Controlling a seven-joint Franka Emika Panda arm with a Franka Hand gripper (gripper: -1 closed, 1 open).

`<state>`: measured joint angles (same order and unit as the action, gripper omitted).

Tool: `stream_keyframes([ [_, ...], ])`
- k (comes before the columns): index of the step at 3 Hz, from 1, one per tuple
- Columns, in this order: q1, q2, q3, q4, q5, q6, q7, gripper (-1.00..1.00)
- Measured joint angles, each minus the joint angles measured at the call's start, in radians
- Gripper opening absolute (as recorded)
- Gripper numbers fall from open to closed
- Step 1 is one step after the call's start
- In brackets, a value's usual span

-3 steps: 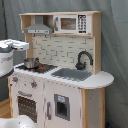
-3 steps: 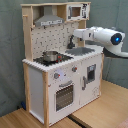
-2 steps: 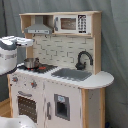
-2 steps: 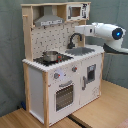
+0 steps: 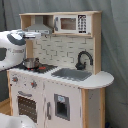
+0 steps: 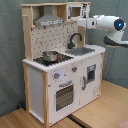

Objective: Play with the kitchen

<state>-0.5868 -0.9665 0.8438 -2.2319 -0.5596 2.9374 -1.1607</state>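
The kitchen [image 6: 60, 65] unmoved, arm [image 6: 107, 23] raised higher toward microwave [image 5: 70, 23], hand state unclear

glossy white arm [image 6: 102, 22], rounded joints, black cap with a blue light [image 6: 119, 24]

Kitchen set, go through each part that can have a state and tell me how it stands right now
oven door: closed
cupboard door: closed
microwave: door closed
steel pot: upright on the stovetop, no lid
sink: nothing in it
faucet: upright, no water running
arm: up beside the hood, touching nothing
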Motion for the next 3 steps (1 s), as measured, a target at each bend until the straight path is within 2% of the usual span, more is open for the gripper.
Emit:
stream_keyframes([
  [2, -0.009, 0.122, -0.082, 0.050, 0.000, 0.021, -0.132, 1.00],
  [3, -0.046, 0.184, -0.055, 0.072, -0.017, 0.076, -0.168, 1.00],
])
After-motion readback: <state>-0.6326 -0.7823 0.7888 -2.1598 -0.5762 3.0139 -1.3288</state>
